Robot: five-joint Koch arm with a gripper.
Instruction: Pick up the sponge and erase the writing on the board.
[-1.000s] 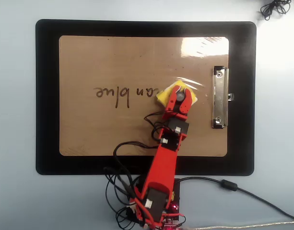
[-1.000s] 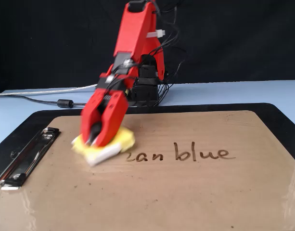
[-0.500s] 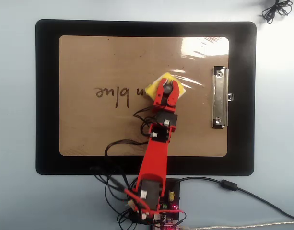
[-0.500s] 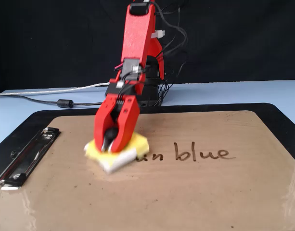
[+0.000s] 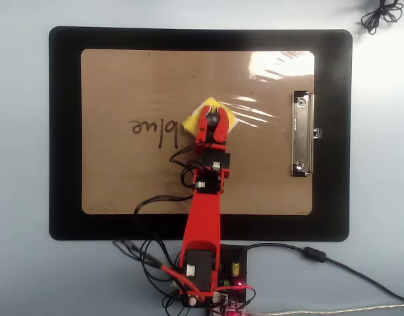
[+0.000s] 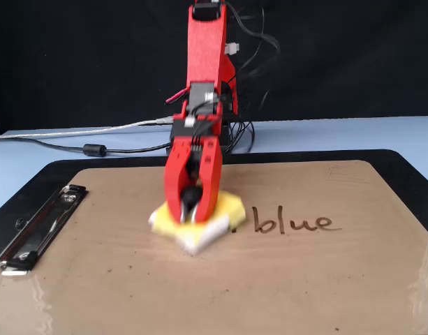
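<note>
Pale blue tabletop carries a black mat [image 5: 63, 131], and on the mat lies the brown board [image 5: 122, 178], its silver clip [image 5: 302, 133] at 3 o'clock in the overhead view. Near the board's middle, the red gripper [image 5: 211, 120] is closed on the black knob of the yellow sponge [image 6: 224, 206], which sits flat on the board. Of the writing [image 5: 152, 128], only "blue" shows, just beside the sponge at 9 o'clock overhead and at 3 o'clock in the fixed view [image 6: 294, 222]. Black cables [image 5: 155, 253] tangle around the arm's base at 6 o'clock overhead.
</note>
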